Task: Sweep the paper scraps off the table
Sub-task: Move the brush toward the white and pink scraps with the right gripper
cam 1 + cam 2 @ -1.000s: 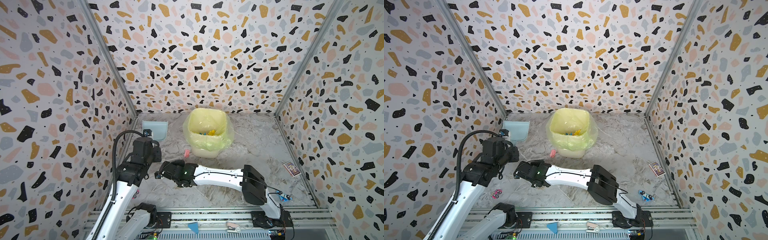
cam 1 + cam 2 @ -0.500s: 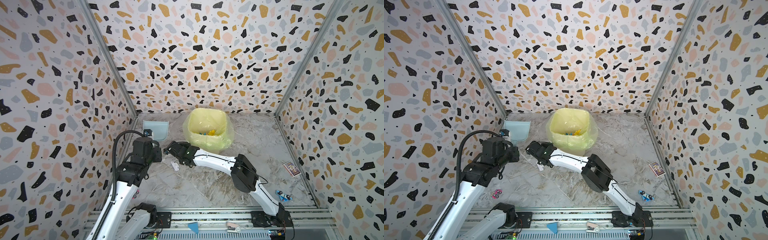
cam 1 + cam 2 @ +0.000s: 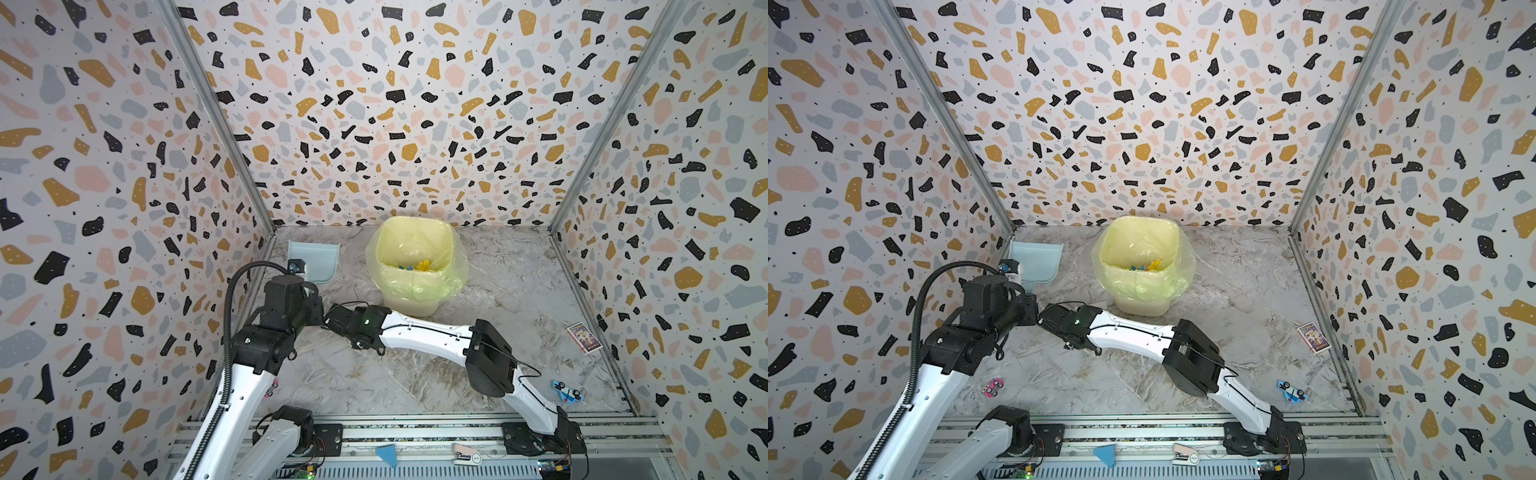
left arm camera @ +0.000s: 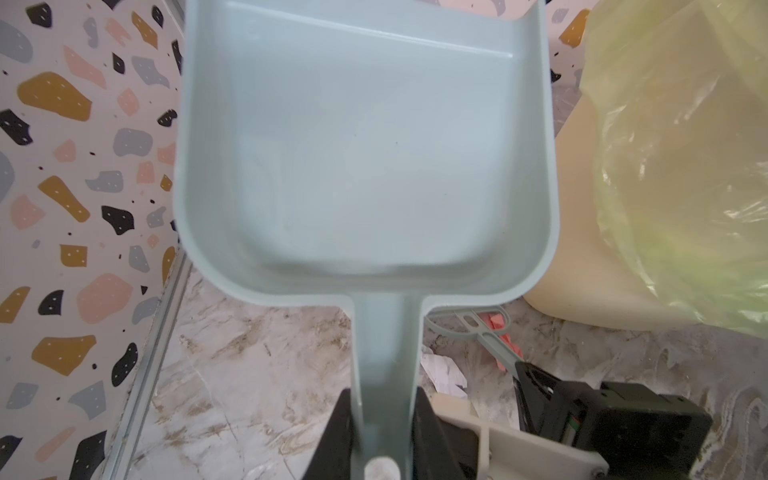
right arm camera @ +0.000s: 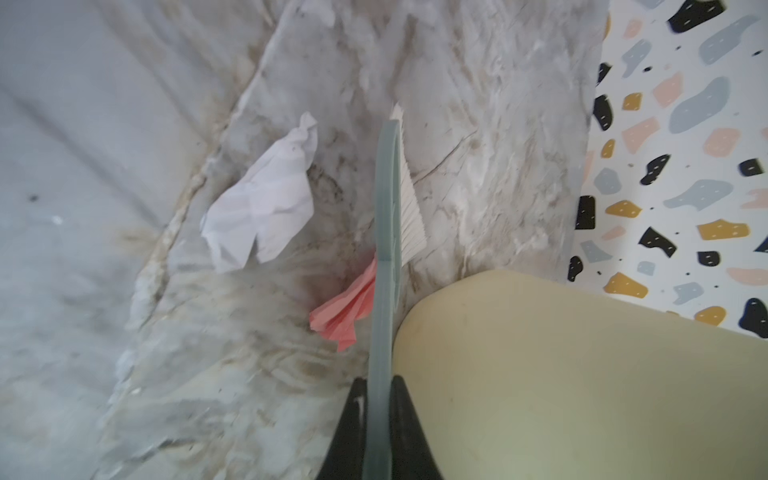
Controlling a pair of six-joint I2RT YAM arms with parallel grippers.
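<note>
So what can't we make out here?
- The white scrap and pink scrap: absent from both top views, apparently under the wrists.
- Part of the pink scrap: behind the brush, right wrist view.
- The dustpan: far end cut off by the frame edge, left wrist view; it hides the table behind.
- The bin contents: both top views, too small to count.
- The card box print: both top views, too small to read.

Place: looking like a lab's robot test cell.
Walls: terrazzo-print panels are closing in left, right and far sides, metal posts joining them.
Floor: a marble-pattern table is serving as work surface.
Near edge: arm bases are sitting bolted on a slotted aluminium rail.
</note>
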